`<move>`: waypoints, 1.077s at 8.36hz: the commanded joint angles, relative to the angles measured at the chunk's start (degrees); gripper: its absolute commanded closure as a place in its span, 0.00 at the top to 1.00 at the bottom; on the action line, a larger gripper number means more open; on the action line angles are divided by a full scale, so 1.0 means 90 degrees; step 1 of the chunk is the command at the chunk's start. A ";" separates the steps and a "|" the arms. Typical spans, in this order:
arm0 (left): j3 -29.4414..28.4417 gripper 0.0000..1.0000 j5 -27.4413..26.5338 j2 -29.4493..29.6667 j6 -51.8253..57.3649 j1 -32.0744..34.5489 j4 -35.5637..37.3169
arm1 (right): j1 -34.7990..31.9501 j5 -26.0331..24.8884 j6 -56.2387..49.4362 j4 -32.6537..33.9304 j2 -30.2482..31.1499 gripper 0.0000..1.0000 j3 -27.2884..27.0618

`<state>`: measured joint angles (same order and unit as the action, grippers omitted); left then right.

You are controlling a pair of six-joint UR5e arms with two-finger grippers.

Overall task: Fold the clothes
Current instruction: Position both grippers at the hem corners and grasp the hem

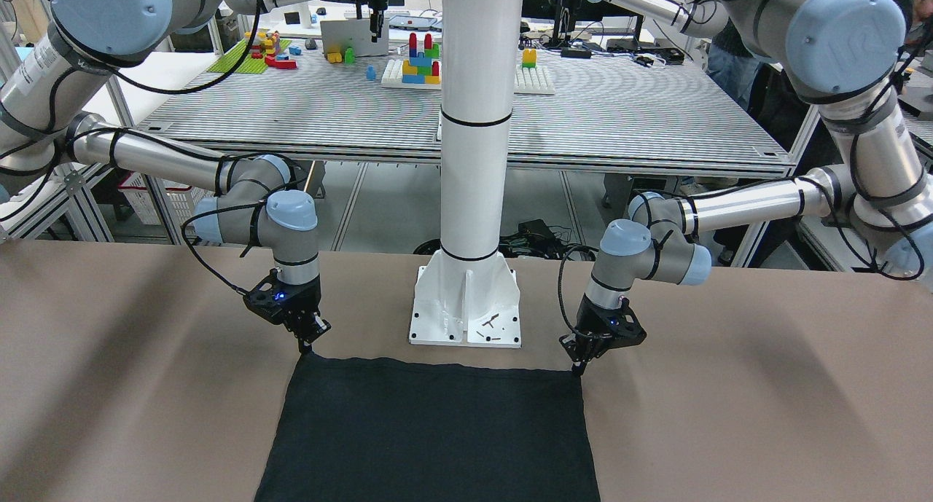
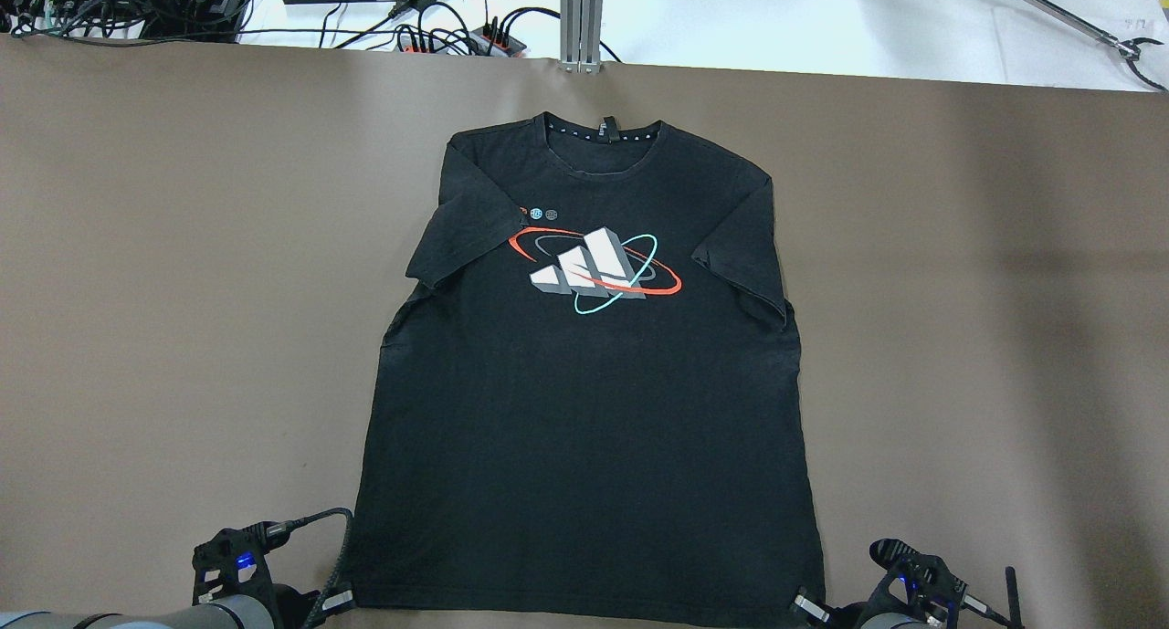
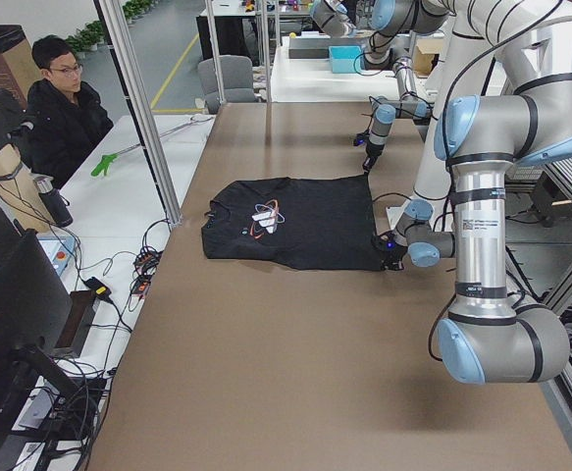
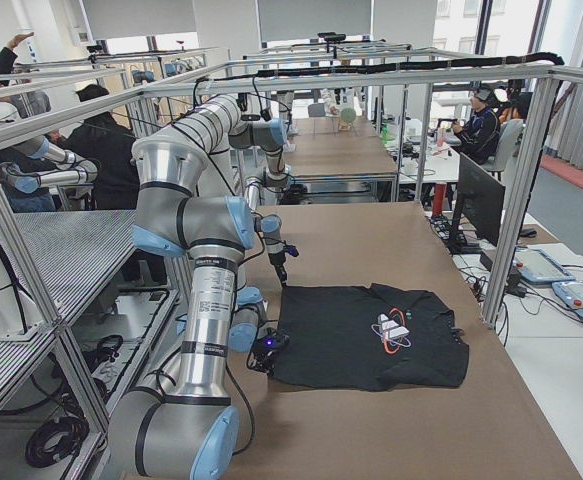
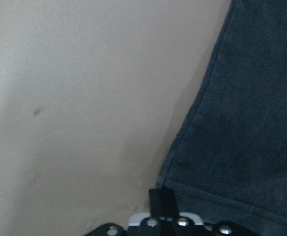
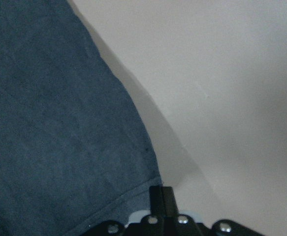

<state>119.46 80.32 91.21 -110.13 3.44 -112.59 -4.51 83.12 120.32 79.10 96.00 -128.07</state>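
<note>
No fold yet: left gripper (image 1: pixel 581 363) and right gripper (image 1: pixel 306 344) each pinch a hem corner, shirt (image 2: pixel 584 401) flat ahead.

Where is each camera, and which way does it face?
Front-facing: across the table, facing the robot; left claw on view's right, right claw opposite.
Overhead: behind the robot, looking down on the T-shirt; claws at bottom edge.
Exterior left: table's end, left arm nearest.
Exterior right: opposite end, right arm nearest.
Left wrist: down at a hem corner; shut fingertips show.
Right wrist: likewise, other corner.
Shared: front-facing and overhead show claws at hem corners.
</note>
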 commanded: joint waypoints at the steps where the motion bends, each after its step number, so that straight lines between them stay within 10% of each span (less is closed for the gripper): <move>1: 0.0280 0.00 -0.0008 -0.0153 0.0000 0.0047 0.0010 | -0.0007 -0.0007 0.0009 0.0000 0.0007 0.00 -0.0066; 6: 0.1791 0.00 0.0060 -0.0691 -0.0146 0.0037 0.0058 | -0.0036 0.0236 0.0010 0.0000 0.0397 0.00 -0.0954; 9: 0.1574 0.00 0.0827 0.0620 0.0716 0.1115 0.1031 | -0.1317 0.1325 -0.1234 0.0077 -0.0224 0.00 -0.0713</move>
<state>135.91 82.40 87.94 -110.09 5.98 -108.71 -7.15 87.90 117.65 79.17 98.10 -136.46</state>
